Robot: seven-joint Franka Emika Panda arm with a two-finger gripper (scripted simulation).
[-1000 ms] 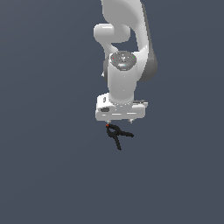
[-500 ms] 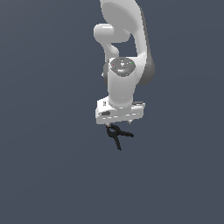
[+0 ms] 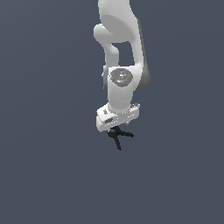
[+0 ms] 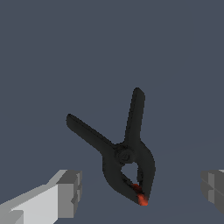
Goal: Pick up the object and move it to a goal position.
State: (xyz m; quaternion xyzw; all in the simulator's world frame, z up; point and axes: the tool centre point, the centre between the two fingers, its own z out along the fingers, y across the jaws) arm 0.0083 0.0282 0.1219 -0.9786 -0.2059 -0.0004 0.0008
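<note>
gripper [image 4: 142, 192] – fingers being held spread, nothing being pinched | object [image 4: 122, 153] – being straddled between them, red-tipped end nearest | arm [image 3: 120, 65] being held directly above object

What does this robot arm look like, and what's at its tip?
The arm is smooth and white, built of rounded segments with grey joints. One joint has a grey round cap with tiny coloured dots. The gripper has a boxy white body and two blocky grey fingers. No cables show.
</note>
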